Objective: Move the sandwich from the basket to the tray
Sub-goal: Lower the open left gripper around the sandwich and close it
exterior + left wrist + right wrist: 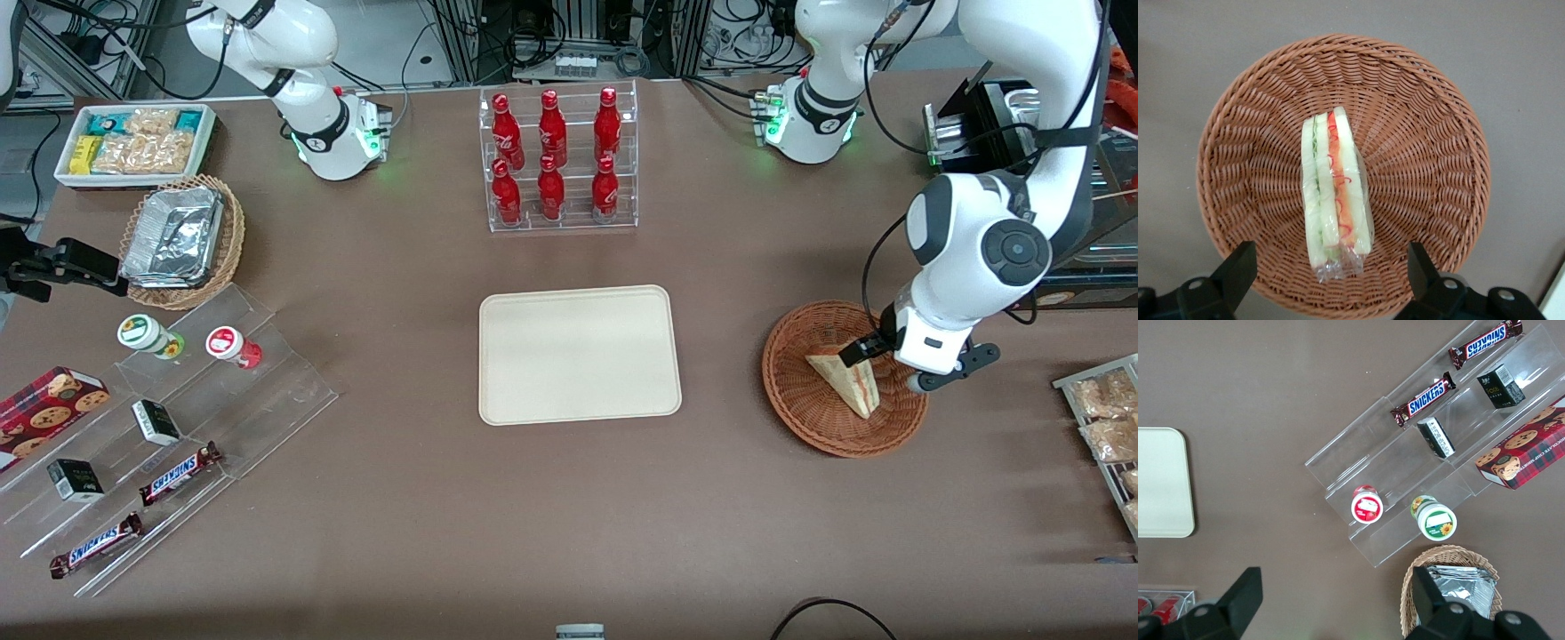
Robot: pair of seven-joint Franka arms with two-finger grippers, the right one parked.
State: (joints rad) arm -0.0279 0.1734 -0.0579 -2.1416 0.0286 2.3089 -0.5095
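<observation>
You had the gripper (1331,280) hanging over the basket (791,404), with its fingers (1238,270) spread wide and holding nothing. They stood one to each side of the sandwich (1335,193), well clear of it, so the opening looked set to take the wedge across its thin width rather than along its length. The sandwich lay inside the basket on its crust edge, in clear wrap, with the red and green filling edge turned up toward your wrist camera; that left the two flat bread sides as the likely surfaces to squeeze. In the front view the wedge (845,382) sat partly under the arm, its point aimed toward the camera. The tray (578,356) waited bare on the tabletop (569,516), well apart from the basket toward the parked arm's end. You still had the descent and the closing to do, by my reading.
</observation>
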